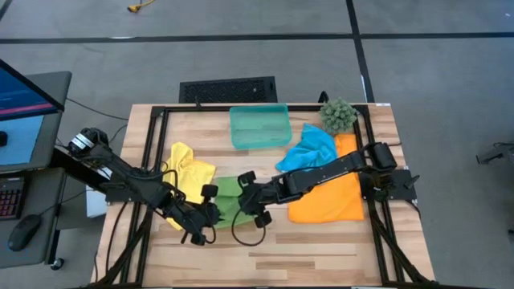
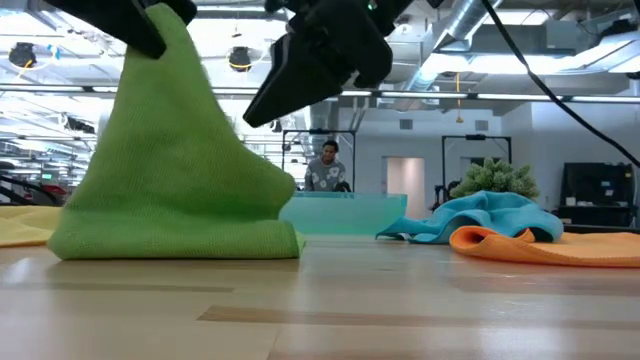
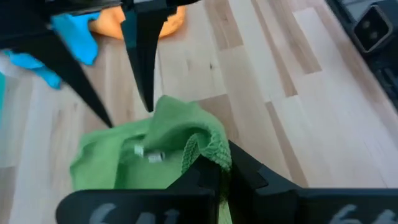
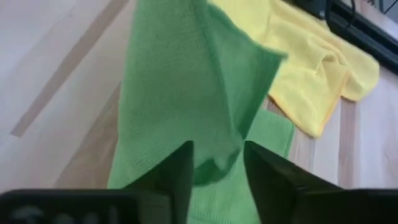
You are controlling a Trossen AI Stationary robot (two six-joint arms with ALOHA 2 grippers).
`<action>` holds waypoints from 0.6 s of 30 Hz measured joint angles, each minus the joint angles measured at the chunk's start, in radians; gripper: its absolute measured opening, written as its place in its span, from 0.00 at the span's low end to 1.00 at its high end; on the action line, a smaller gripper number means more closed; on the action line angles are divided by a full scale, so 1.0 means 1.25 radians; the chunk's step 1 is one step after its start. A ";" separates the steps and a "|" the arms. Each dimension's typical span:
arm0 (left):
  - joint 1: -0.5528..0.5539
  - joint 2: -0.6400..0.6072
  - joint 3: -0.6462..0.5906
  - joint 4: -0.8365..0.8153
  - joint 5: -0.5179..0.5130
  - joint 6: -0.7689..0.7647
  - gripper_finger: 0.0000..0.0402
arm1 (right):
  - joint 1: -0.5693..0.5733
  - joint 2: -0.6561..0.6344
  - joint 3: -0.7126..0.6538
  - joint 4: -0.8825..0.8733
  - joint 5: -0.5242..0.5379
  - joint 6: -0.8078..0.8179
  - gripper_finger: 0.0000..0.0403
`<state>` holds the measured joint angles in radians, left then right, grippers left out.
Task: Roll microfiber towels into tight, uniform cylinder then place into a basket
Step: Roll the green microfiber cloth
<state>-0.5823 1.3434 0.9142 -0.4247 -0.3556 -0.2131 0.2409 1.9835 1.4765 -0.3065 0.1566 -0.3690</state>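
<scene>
On table [image 1: 321, 249], four towels [image 1: 229, 193], one basket [image 1: 259, 126]

The green towel [image 1: 228, 195] is lying at the front middle of the desk, one part pulled up into a peak, the rest folded flat beneath. The yellow towel [image 1: 191, 170] is lying crumpled just beside it. The blue towel [image 1: 312, 148] is resting bunched on the spread orange towel [image 1: 331, 197]. The translucent teal basket [image 1: 259, 127] is sitting upright behind them.
</scene>
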 joint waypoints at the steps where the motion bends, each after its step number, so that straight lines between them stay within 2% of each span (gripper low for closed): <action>1: 0.000 0.000 0.000 0.000 0.010 -0.006 0.00 | 0.000 -0.001 0.000 -0.004 0.000 0.005 0.46; 4: -0.010 0.000 0.000 0.001 0.035 -0.020 0.00 | 0.001 -0.017 0.000 -0.012 0.002 0.019 0.51; 7: -0.033 0.000 0.000 0.007 0.051 -0.021 0.00 | 0.002 -0.033 0.000 -0.033 0.001 0.034 0.52; 13: -0.087 0.000 0.000 0.022 0.051 -0.035 0.00 | 0.001 -0.095 0.000 -0.106 0.001 0.052 0.45; 18: -0.117 0.000 0.000 0.020 0.051 -0.044 0.00 | 0.004 -0.172 0.000 -0.206 -0.001 0.136 0.39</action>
<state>-0.7290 1.3434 0.9138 -0.4001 -0.2920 -0.2686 0.2463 1.7679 1.4767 -0.5638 0.1558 -0.1990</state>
